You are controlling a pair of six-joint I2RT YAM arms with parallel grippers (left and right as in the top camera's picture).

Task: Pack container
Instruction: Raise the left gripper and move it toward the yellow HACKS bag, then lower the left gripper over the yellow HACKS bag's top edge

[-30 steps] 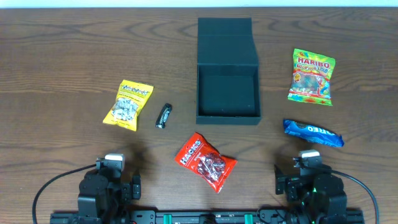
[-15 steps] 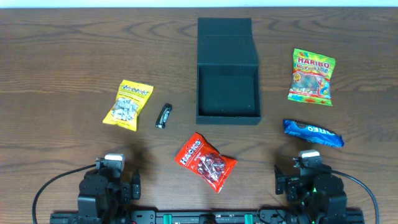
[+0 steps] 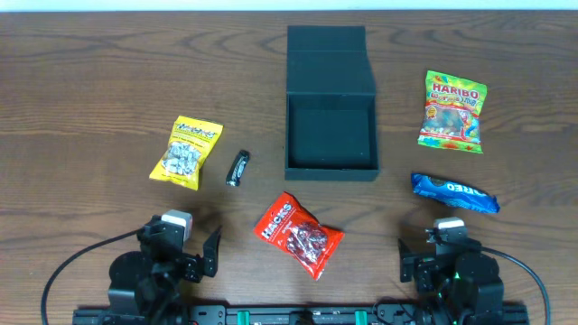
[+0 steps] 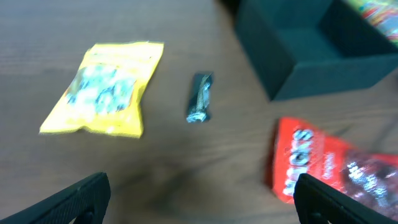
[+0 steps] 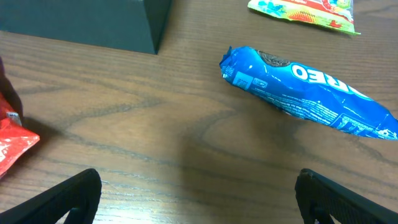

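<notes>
The dark teal-black square container [image 3: 330,135] stands open at the table's centre back, its flap lid [image 3: 327,61] folded away behind it; it looks empty. It also shows in the left wrist view [image 4: 311,50] and the right wrist view [image 5: 93,22]. A red Hacks packet [image 3: 298,235] lies in front of it, also in the left wrist view [image 4: 336,168]. My left gripper [image 4: 199,198] is open and empty at the front left [image 3: 185,257]. My right gripper [image 5: 199,193] is open and empty at the front right [image 3: 449,262].
A yellow snack bag [image 3: 186,152] and a small dark bar [image 3: 237,168] lie left of the container. A Haribo bag [image 3: 453,111] and a blue Oreo packet [image 3: 454,191] lie to its right. The Oreo packet [image 5: 308,90] is just beyond my right gripper.
My left arm has lifted and turned a little to the right. The right arm and all objects have not moved.
</notes>
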